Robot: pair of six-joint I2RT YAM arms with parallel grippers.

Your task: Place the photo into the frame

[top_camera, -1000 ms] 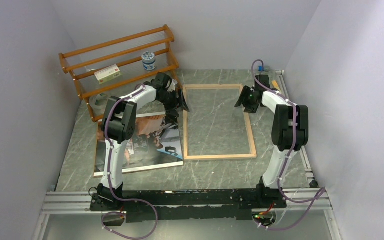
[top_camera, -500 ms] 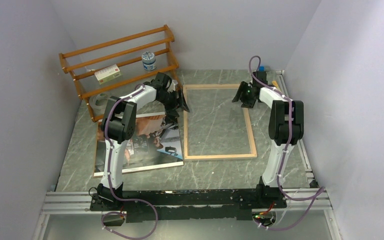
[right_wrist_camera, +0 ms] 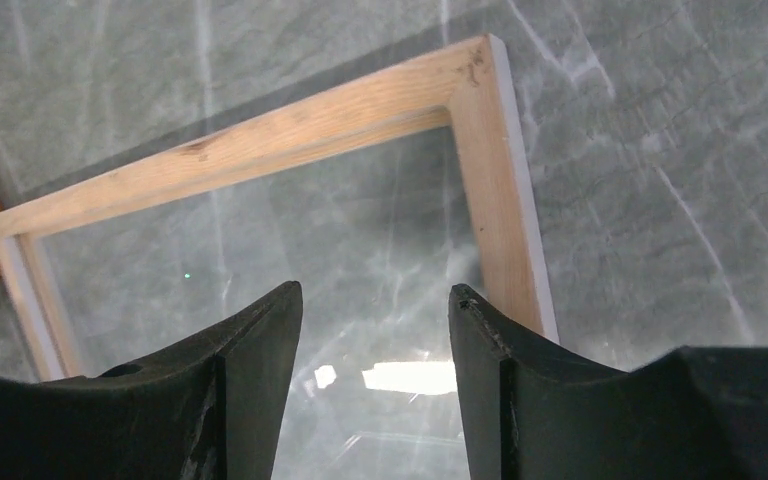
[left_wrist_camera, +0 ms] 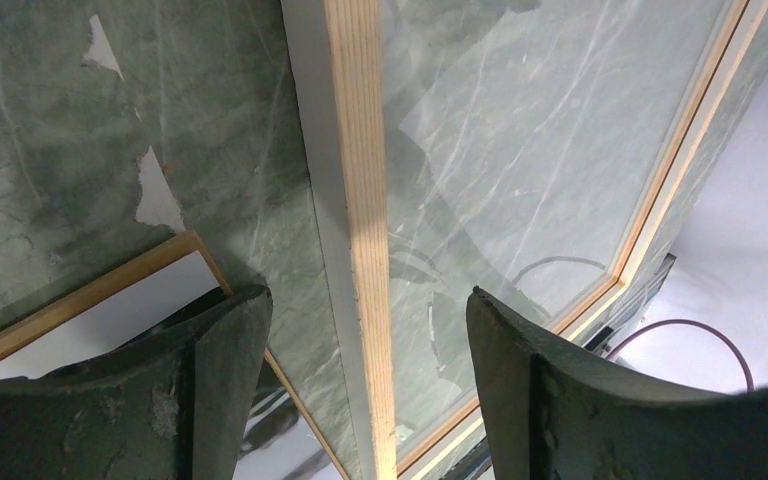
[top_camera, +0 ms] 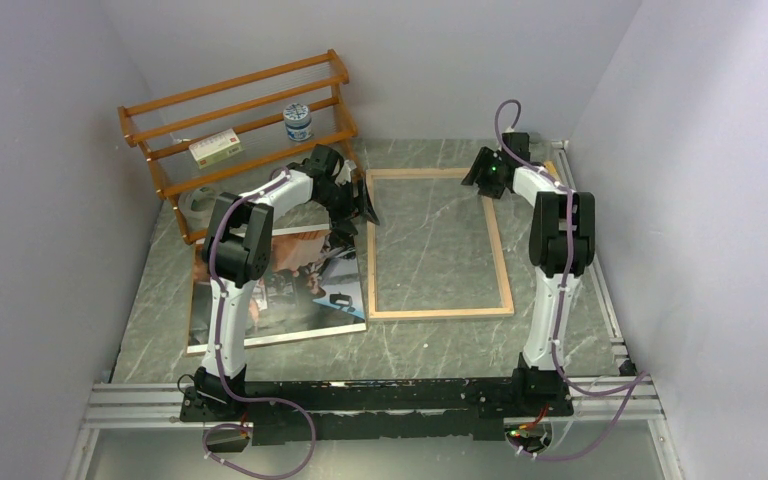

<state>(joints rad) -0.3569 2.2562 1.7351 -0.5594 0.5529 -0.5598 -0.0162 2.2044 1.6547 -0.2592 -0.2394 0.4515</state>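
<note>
1. Two robot arms are reaching out over a green marbled table (top_camera: 410,345), seen from above.
2. The frame (top_camera: 440,313) is lying flat in the middle of the table, its pale wood rim facing up and the stone showing through its clear pane.
3. The photo (top_camera: 290,290) is lying flat just left of the frame, dark picture side up, partly hidden under the left arm.
4. The left gripper (top_camera: 360,208) is hanging over the frame's left rim near the far end. In its wrist view the fingers (left_wrist_camera: 222,380) are standing wide apart, with the rim (left_wrist_camera: 365,200) running between them.
5. The right gripper (top_camera: 482,178) is hovering over the frame's far right corner (right_wrist_camera: 465,80), fingers (right_wrist_camera: 250,370) spread apart and holding nothing.
6. An orange-brown slatted rack (top_camera: 235,110) is standing at the far left, carrying a small jar (top_camera: 298,122) and a box (top_camera: 215,148).
</note>
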